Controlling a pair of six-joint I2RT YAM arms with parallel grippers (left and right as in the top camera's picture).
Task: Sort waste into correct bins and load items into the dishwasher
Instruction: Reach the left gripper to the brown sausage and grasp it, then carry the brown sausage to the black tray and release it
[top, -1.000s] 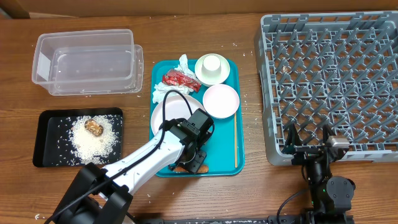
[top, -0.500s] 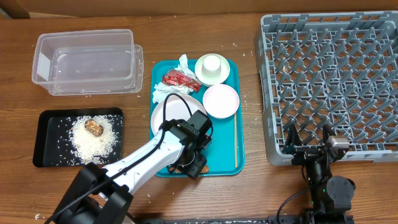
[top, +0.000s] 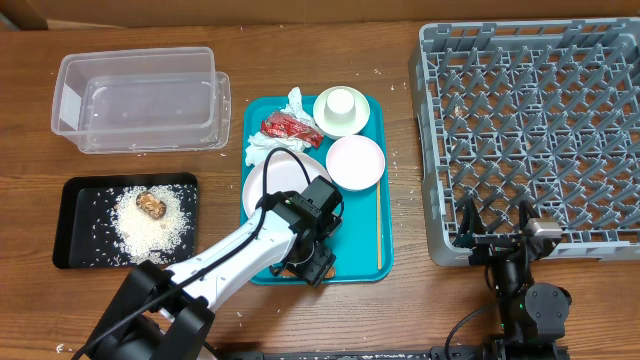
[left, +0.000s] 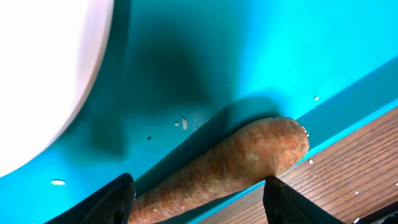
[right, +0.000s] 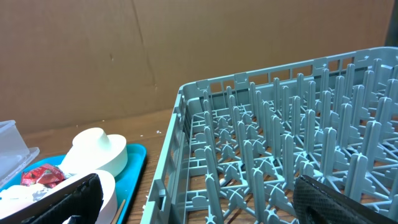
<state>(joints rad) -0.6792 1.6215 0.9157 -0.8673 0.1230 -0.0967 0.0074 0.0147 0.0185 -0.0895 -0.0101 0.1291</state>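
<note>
Hiding most of the carrot stick (left: 236, 162) from overhead, the left gripper (left: 199, 185) straddles it at the teal tray's (top: 372, 262) front edge. Jaws are apart, wider than a second ago, released. The stick's lower end is cut off in the wrist view. Black tray (top: 80, 245) holds rice (top: 150, 228) and a brown food bit (top: 152, 203). Right gripper (top: 497, 240) is spread wide, nothing in it, at the dish rack's (top: 530, 130) front edge, unmoved.

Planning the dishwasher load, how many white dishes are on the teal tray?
4: a large plate at the left, partly under the left arm; a bowl beside it; another bowl at the back holding a cup.
</note>
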